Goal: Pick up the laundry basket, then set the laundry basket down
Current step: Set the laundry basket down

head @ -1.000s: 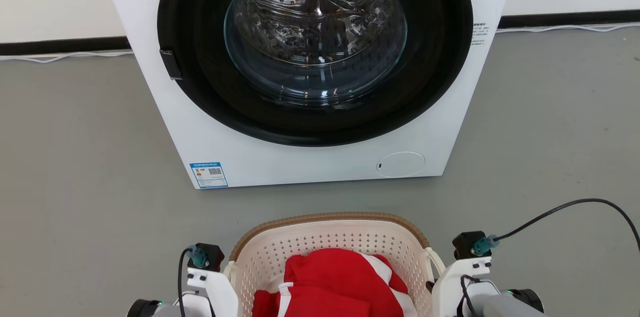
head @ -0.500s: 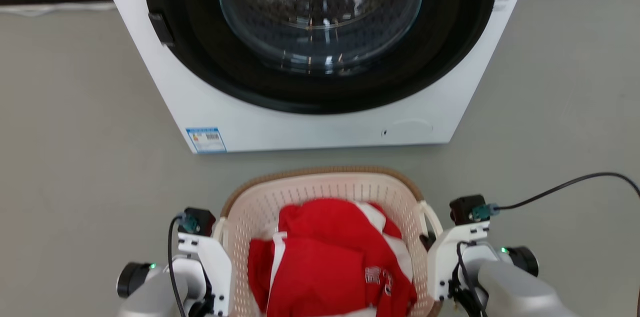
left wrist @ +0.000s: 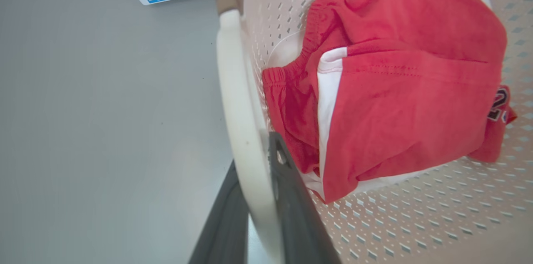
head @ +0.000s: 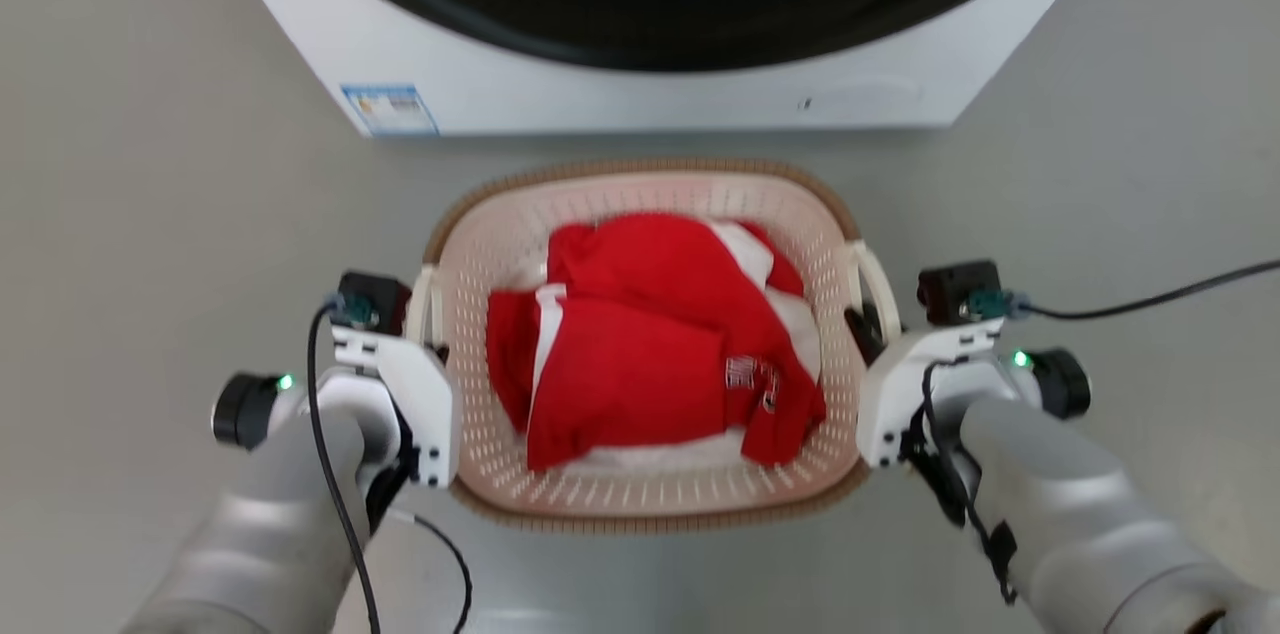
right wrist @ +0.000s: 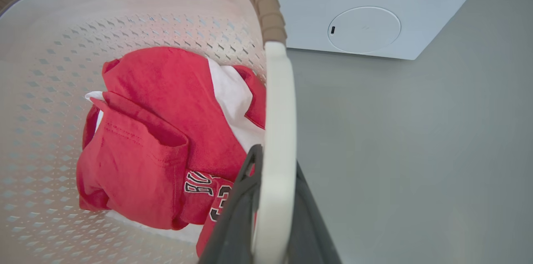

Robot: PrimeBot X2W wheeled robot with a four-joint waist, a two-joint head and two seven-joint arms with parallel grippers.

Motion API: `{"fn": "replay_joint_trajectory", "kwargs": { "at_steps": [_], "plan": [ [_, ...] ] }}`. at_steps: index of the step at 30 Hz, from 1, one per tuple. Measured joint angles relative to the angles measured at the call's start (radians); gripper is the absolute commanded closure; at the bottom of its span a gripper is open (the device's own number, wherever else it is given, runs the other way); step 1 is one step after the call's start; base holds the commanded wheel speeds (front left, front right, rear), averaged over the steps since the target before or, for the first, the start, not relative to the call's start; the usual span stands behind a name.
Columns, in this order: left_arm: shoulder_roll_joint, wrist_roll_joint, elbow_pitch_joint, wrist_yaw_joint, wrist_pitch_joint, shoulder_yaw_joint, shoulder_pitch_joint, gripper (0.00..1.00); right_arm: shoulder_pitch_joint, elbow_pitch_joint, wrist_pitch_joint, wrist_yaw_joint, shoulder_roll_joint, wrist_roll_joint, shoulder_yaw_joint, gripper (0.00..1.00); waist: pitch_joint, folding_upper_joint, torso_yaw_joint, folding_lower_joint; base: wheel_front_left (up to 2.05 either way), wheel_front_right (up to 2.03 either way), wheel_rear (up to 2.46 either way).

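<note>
Laundry basket (head: 650,499): it sits close in front of me, between my two arms and near the washer's front. I cannot tell whether its base is on the floor or just off it.
Left gripper (left wrist: 254,151): my two dark fingers are pressed together on the left handle (left wrist: 235,89), one finger inside the loop and one outside.
Right gripper (right wrist: 277,158): it pinches the right handle (right wrist: 279,97) the same way, with the white bar sandwiched between the fingers.
Where to hold: I judge the two side handles to be the right places, as they sit opposite each other and balance the load. The brown rim (head: 640,524) looks too thick and rounded for my fingers.
Stiffness: the perforated plastic wall probably flexes a little, so I want both arms moving level and together, or the handles could twist in my grip.
Weight: it looks light, and the load adds little.
Slip: the handle bars are smooth, so a tilt could let them slide along my fingers.
Load: a crumpled red garment (head: 640,354) with white trim lies loose on the basket's bottom. It is soft, well below the rim and unlikely to spill.
Floor (head: 150,164): grey and bare to the left and right, with a narrow strip between the far rim and the machine.
Washing machine (head: 600,104): white, on the far side, its dark door ring at the top edge and a blue label (head: 390,109) at its lower left corner.
</note>
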Motion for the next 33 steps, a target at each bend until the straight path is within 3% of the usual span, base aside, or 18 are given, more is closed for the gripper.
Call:
{"fn": "replay_joint_trajectory", "kwargs": {
  "at_steps": [13, 18, 33],
  "plan": [
    [0.016, 0.015, 0.008, 0.025, -0.113, 0.017, -0.223, 1.00, -0.223, -0.005, -0.063, 0.000, -0.032, -0.026, 0.015, 1.00, 0.310, 0.0000, -0.001, 0.0000, 0.00, 0.00, 0.00],
    [0.014, 0.020, 0.008, 0.035, -0.143, 0.026, -0.275, 1.00, -0.276, -0.005, -0.074, 0.000, -0.043, -0.050, 0.002, 1.00, 0.384, 0.0000, -0.003, 0.0000, 0.00, 0.00, 0.00],
    [0.036, 0.082, -0.064, 0.083, -0.171, 0.081, -0.309, 1.00, -0.283, -0.075, -0.078, 0.000, -0.065, -0.242, -0.217, 1.00, 0.492, 0.0000, 0.000, 0.0000, 0.00, 0.00, 0.00]
  ]
}}
